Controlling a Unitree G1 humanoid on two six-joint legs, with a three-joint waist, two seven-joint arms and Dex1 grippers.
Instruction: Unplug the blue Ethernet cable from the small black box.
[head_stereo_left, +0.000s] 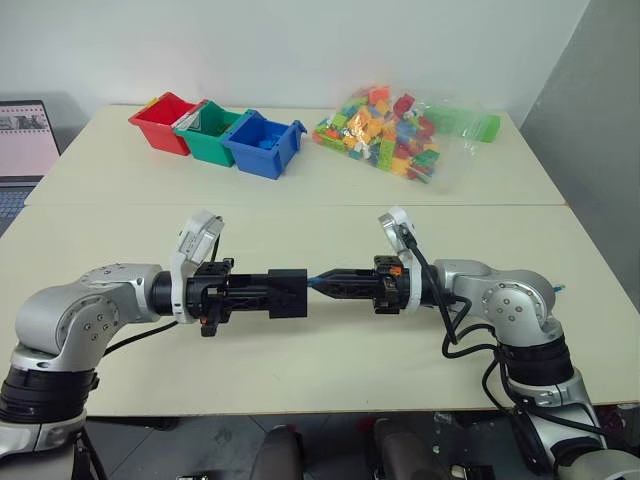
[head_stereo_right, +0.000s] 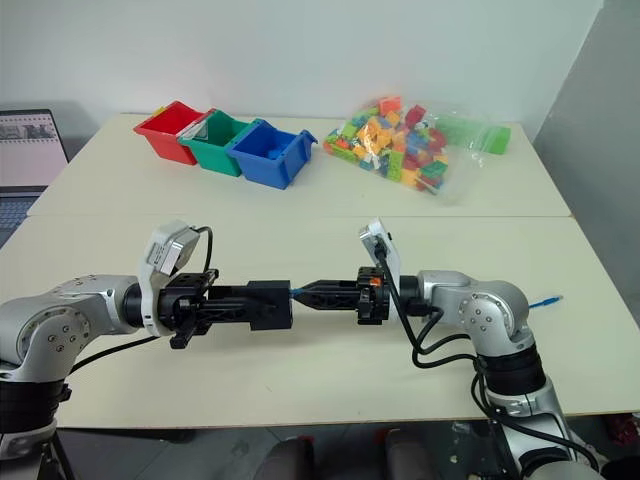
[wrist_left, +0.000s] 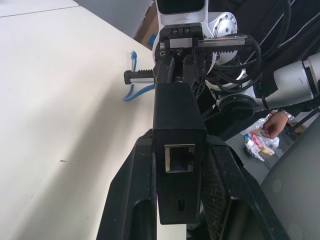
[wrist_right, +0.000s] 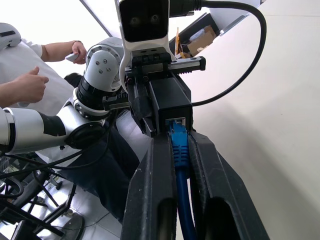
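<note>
The small black box (head_stereo_left: 288, 293) is clamped between the left fingers (wrist_left: 131, 200). The blue Ethernet cable (wrist_right: 179, 150), still plugged in, is pinched between the right fingers (wrist_right: 150, 190). Box and plug share one level axis above the counter (head_stereo_left: 330, 210); judged extraction: right hand pulls straight away from box.

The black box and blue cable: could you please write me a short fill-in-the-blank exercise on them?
1. The left gripper is shut on the ____.
2. The right gripper is shut on the ____ cable.
3. The cable's plug sits ____ the box.
4. The bin nearest the bag is ____.

Missing: box; blue; in; blue
</note>
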